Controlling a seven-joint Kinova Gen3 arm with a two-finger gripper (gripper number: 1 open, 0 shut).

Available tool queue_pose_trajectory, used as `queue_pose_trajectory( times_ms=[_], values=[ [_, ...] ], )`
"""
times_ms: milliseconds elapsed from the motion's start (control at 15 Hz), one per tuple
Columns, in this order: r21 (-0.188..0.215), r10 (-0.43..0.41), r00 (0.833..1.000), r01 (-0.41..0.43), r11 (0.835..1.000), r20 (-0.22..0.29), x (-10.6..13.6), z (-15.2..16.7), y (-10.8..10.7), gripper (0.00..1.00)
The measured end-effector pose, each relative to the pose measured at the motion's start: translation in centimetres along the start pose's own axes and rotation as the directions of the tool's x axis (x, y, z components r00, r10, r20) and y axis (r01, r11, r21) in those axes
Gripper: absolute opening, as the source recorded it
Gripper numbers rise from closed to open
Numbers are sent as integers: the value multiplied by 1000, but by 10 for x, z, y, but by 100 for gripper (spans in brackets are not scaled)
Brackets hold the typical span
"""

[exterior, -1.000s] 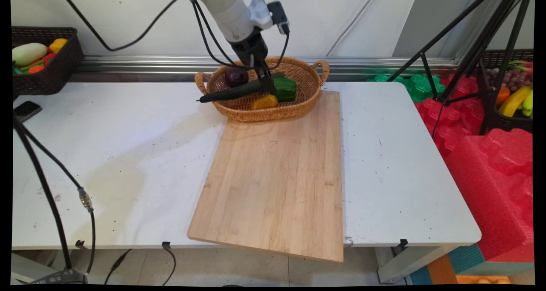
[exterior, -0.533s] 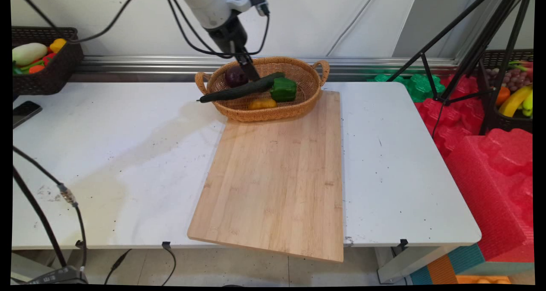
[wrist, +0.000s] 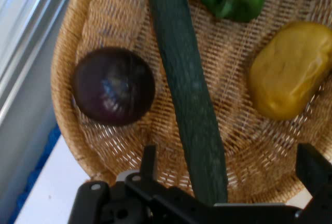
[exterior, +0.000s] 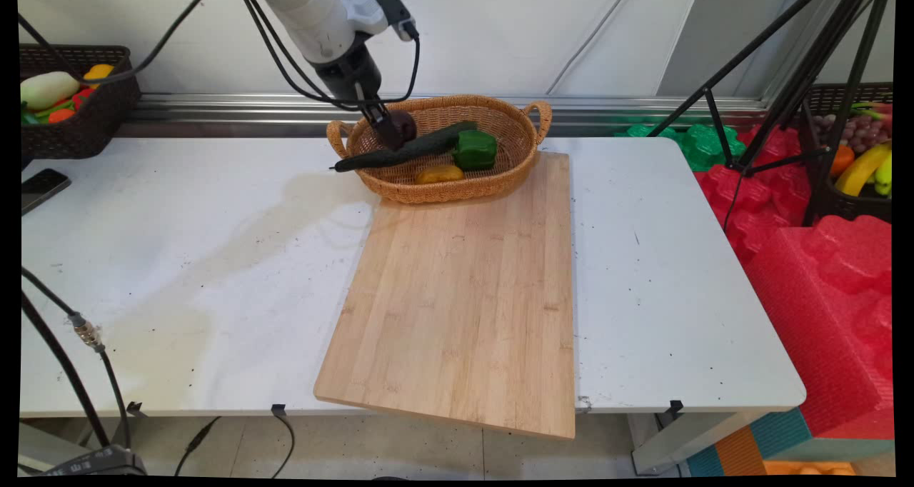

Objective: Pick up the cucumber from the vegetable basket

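Pincer: gripper black, fingers apart, empty, above long dark-green cucumber.
Basket: woven wicker basket, oval.
Beside: round purple onion.

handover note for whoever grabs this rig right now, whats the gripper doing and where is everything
Gripper: open, holding nothing, hanging over the left part of the wicker basket; the jaws straddle the cucumber without touching it.
Cucumber: lies across the basket, its left tip sticking out over the rim.
Purple onion: in the basket, beside the cucumber, nearest the gripper after it.
Green pepper and yellow piece: also in the basket, on the cucumber's other side.
Wooden cutting board: bare, on the table, its far edge at the basket.
Nothing has been lifted out of the basket.
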Motion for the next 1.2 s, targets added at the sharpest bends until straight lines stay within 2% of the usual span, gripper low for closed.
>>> queue_pose_trajectory(
  times_ms=[467, 1000, 1067, 1200],
  values=[
    [-9, -62, 996, 63, 998, 62, -7, 37, -9, 100],
    [-13, -87, 992, 89, 996, 96, -13, 68, -13, 100],
    [-14, -88, 992, 90, 996, 96, -14, 70, -12, 0],
    [-15, -87, 992, 88, 996, 93, -14, 73, -10, 0]
  ],
)
